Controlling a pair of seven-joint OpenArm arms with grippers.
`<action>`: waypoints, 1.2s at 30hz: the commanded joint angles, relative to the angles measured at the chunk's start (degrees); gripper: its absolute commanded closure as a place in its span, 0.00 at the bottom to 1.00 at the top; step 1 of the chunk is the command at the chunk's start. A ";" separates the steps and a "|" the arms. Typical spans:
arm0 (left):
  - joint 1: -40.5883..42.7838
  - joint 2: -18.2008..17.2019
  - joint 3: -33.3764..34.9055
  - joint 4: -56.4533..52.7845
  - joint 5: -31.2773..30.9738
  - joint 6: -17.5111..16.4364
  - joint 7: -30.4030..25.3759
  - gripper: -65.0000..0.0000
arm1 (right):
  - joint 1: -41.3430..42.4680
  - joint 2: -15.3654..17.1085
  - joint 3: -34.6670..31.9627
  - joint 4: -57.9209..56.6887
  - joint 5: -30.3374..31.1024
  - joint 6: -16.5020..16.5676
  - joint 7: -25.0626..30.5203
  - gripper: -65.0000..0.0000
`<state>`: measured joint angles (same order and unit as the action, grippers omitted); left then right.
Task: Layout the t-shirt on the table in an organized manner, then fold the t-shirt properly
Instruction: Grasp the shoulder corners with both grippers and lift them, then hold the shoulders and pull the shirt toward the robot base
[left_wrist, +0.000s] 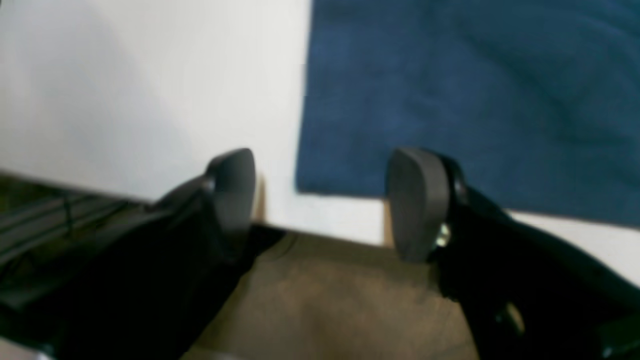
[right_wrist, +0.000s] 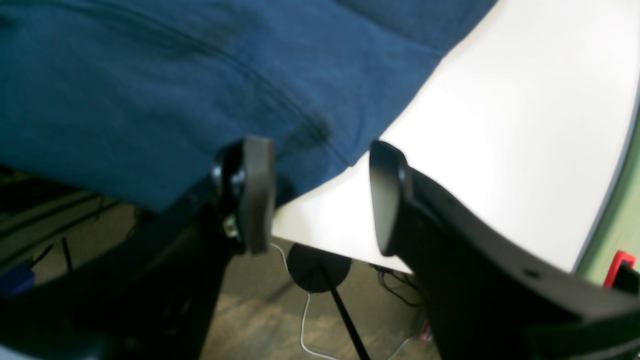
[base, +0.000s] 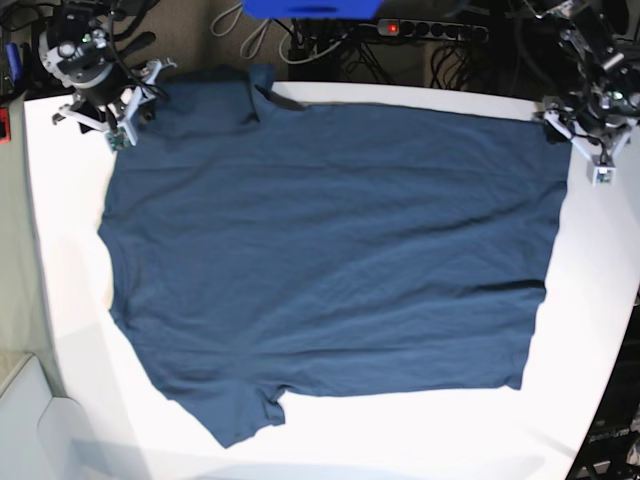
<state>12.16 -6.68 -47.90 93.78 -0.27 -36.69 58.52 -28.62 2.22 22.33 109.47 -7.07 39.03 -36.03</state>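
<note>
- Part open on the left, part open on the right, left gripper (left_wrist: 320, 200) straddling shirt (base: 330, 260) corner, right gripper (right_wrist: 320, 195) straddling sleeve edge.
- Lying flat across table (base: 600, 330).
- Risking pinching one layer only, or dragging cloth off the far edge.

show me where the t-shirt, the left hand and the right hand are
t-shirt (base: 330, 260), base view, middle of the spread cloth.
left hand (left_wrist: 320, 200), left wrist view, midway between its open fingertips.
right hand (right_wrist: 322, 195), right wrist view, midway between its open fingertips.

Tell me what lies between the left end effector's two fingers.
In the left wrist view, the open left end effector frames a bare strip of the table, the corner of the t-shirt, and floor below the table's edge.
</note>
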 joint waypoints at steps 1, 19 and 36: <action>-0.34 -0.93 -0.06 0.60 -0.56 0.07 -0.72 0.37 | -0.26 0.37 0.13 0.99 0.52 0.23 1.00 0.53; -0.34 -0.84 0.38 -4.06 -0.56 0.07 -2.21 0.38 | -0.26 0.46 1.81 1.08 0.43 0.23 1.00 0.53; -0.16 0.57 0.47 -4.77 -0.65 -0.02 -4.50 0.86 | -5.00 -0.94 1.45 3.80 0.52 0.32 1.00 0.53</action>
<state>11.73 -5.85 -47.48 88.88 -2.48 -36.69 52.16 -33.43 0.93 23.55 111.94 -7.03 39.16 -36.01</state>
